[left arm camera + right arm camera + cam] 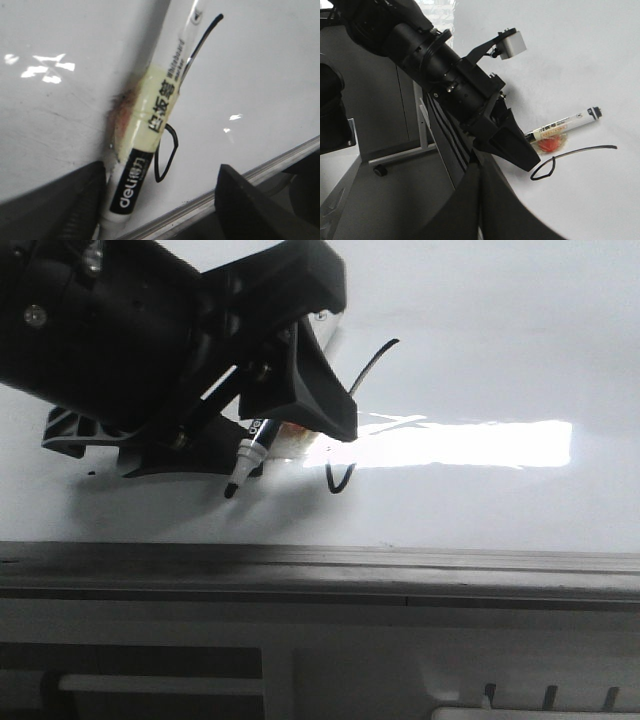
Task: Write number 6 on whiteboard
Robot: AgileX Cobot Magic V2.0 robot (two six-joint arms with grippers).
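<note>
The number 6 (340,478) is a thin black line on the whiteboard (500,340), with a long slanted tail and a small narrow loop. It also shows in the left wrist view (167,155) and the right wrist view (543,170). A black-and-white marker (248,455) with yellowish tape and an orange patch lies on the board beside the loop (145,150) (565,123). My left gripper (159,172) hangs low over it with its jaws wide apart, the marker resting against one finger. My right gripper (480,172) is shut and empty, off the board's edge.
The board's grey metal frame edge (320,565) runs along the near side, just below the loop (200,205). A bright rectangular glare (480,445) lies on the board. A grey stand bar with a black foot (380,171) sits beside the board.
</note>
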